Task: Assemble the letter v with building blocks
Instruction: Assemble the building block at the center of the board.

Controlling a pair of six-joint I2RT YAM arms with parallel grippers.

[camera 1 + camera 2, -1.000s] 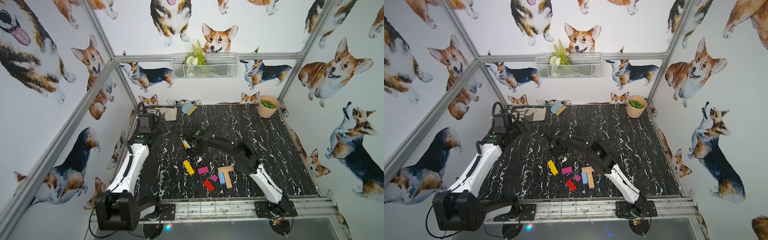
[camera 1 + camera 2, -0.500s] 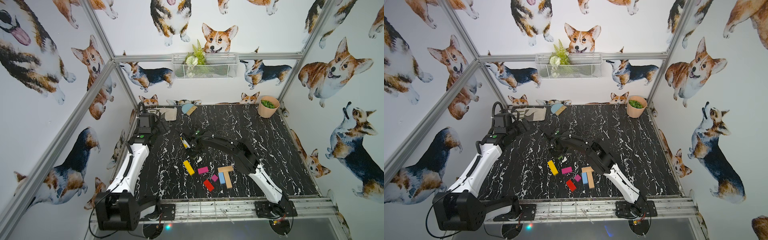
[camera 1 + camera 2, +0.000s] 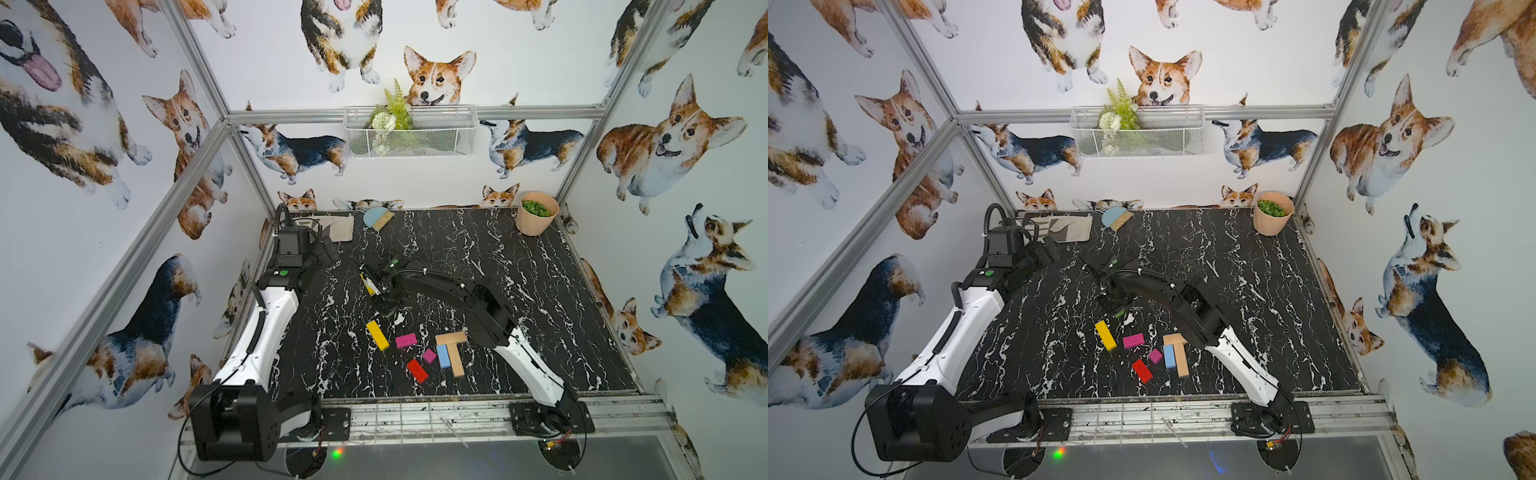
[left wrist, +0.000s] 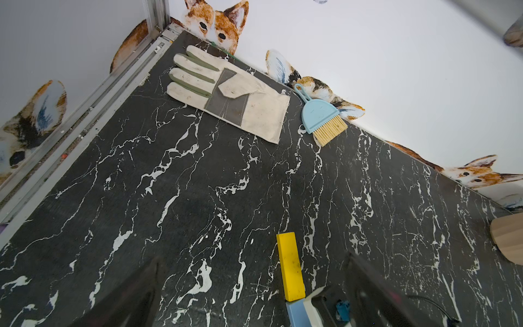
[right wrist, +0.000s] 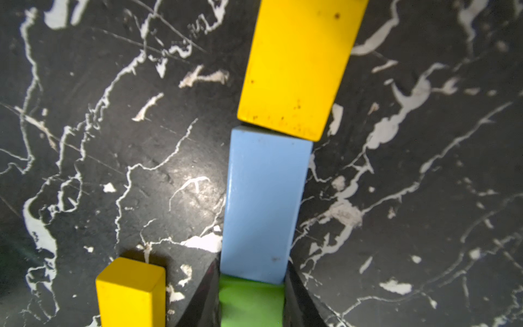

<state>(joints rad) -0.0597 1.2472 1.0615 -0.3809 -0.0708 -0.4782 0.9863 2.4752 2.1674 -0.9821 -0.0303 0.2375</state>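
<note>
— Where is the green block?

— I have the green block (image 5: pixel 250 304) pinched between the fingers of the right gripper (image 5: pixel 251 283), down at the black marble table (image 3: pixel 540 299), about mid-table. Its end meets a light blue block (image 5: pixel 263 203), and a yellow block (image 5: pixel 300 65) touches that one's far end, slightly askew.

— And the other pieces?

— A second yellow block (image 3: pixel 377 335) lies near the gripper, toward the front edge. Further front, in both top views, I see a magenta bar (image 3: pixel 406 340), a magenta stub (image 3: pixel 429 355), a red block (image 3: pixel 417 370), a second light blue block (image 3: pixel 443 356) and two tan bars (image 3: pixel 456 360) touching at a right angle.

— The left arm?

— I see the left gripper (image 4: pixel 254 297) hanging over the table's back left part, fingers spread wide, holding nothing. Behind it lie a work glove (image 4: pixel 229 93) and a small blue brush (image 4: pixel 321 116). A pot (image 3: pixel 536 218) of greenery stands in the back right corner.
</note>
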